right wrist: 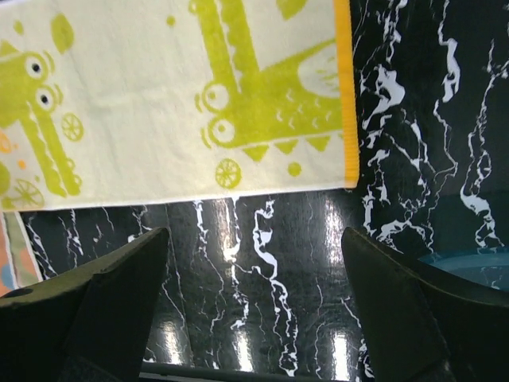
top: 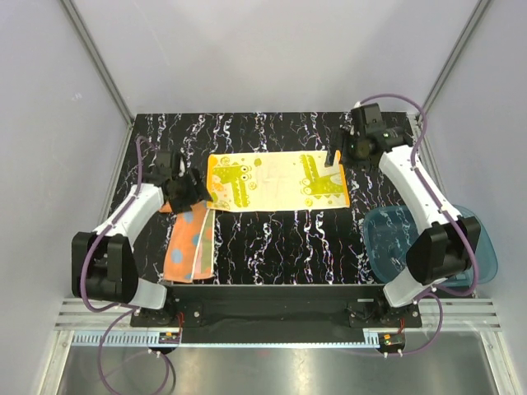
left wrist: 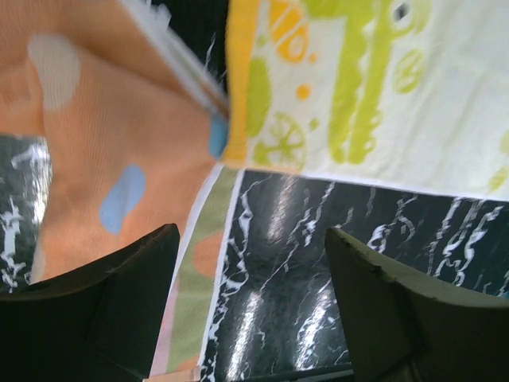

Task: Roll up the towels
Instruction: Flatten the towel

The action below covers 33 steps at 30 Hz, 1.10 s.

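Observation:
The yellow towel [top: 276, 183] lies spread flat in the middle of the black marble table, printed with green crocodiles and edged in orange. Its left end overlaps the orange towel [top: 189, 243] with light blue dots, which lies lengthwise at the left. My left gripper [top: 193, 188] hovers over the yellow towel's left end, open [left wrist: 250, 239], with bare table and the orange towel's edge between its fingers; the orange towel [left wrist: 103, 159] and the yellow towel [left wrist: 358, 87] lie just ahead. My right gripper [top: 333, 158] is at the yellow towel's far right corner, open [right wrist: 254, 235] above bare table, the yellow towel [right wrist: 199, 103] beyond it.
A translucent blue tray [top: 395, 239] sits at the right front, partly under the right arm; its rim [right wrist: 469, 263] shows low on the right in the right wrist view. The black marble tabletop [top: 288, 239] is bordered by grey walls.

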Available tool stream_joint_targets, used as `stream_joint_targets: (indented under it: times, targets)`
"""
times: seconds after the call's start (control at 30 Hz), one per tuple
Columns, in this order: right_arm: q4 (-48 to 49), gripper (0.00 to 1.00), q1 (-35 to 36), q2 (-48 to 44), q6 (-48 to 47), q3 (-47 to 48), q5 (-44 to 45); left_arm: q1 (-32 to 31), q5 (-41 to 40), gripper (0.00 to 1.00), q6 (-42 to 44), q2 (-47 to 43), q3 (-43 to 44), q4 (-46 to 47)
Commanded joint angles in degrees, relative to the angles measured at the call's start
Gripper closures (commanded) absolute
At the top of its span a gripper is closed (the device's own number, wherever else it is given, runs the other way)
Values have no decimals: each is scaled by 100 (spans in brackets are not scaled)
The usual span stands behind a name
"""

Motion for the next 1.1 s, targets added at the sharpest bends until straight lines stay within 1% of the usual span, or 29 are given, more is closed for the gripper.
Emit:
stream_joint_targets:
  times: [0.0, 0.17, 0.33, 0.4, 0.53, 0.57, 0.63, 0.67, 0.7, 0.73, 0.77, 0.83, 0.93, 0.97, 1.03, 1.07]
  targets:
    - [273, 3, 15, -297, -14, -400, -11, 0, 117, 23, -201, -246, -365, 582]
    - [176, 5, 7, -569, -24, -620, -99, -9, -23, 25, -438, -149, -751, 820]
    - [203, 4, 24, -710, -41, -744, -90, 70, -146, 25, -641, 360, -972, 1075]
    - [176, 4, 15, -684, -93, -718, -20, 315, -120, 25, -676, 615, -1033, 1153]
    - [167, 4, 15, -649, -120, -718, 15, 887, -163, 24, -606, 800, -1016, 1198]
    - [185, 4, 15, -649, -111, -726, -11, 1079, -268, 24, -571, 887, -938, 1172]
    - [238, 4, 15, -614, -103, -744, -72, 1317, -190, 24, -562, 1037, -622, 1040]
    - [264, 4, 15, -596, -103, -744, -116, 1536, -181, 24, -579, 1211, -499, 987]
    - [273, 4, 24, -544, -111, -735, -134, 1642, -251, 24, -553, 1309, -358, 804]
    - [247, 4, 16, -526, -94, -718, -169, 1748, -347, 24, -510, 1406, 17, 689]
    - [255, 4, 15, -508, -94, -718, -195, 1940, -557, 24, -440, 1554, 178, 592]
    - [290, 4, 24, -543, -111, -753, -204, 2030, -655, 25, -334, 1643, 686, 312]
    - [360, 4, 15, -614, -129, -841, -213, 1908, -866, 25, -97, 1557, 1092, 3]
    - [352, 3, 15, -622, -138, -841, -187, 1707, -1258, 24, 34, 1391, 1250, -67]
    - [352, 3, 15, -614, -146, -814, -178, 1486, -1551, 24, 167, 1214, 1383, -313]
    - [352, 3, 15, -614, -147, -814, -204, 1250, -1761, 24, 246, 996, 1410, -392]
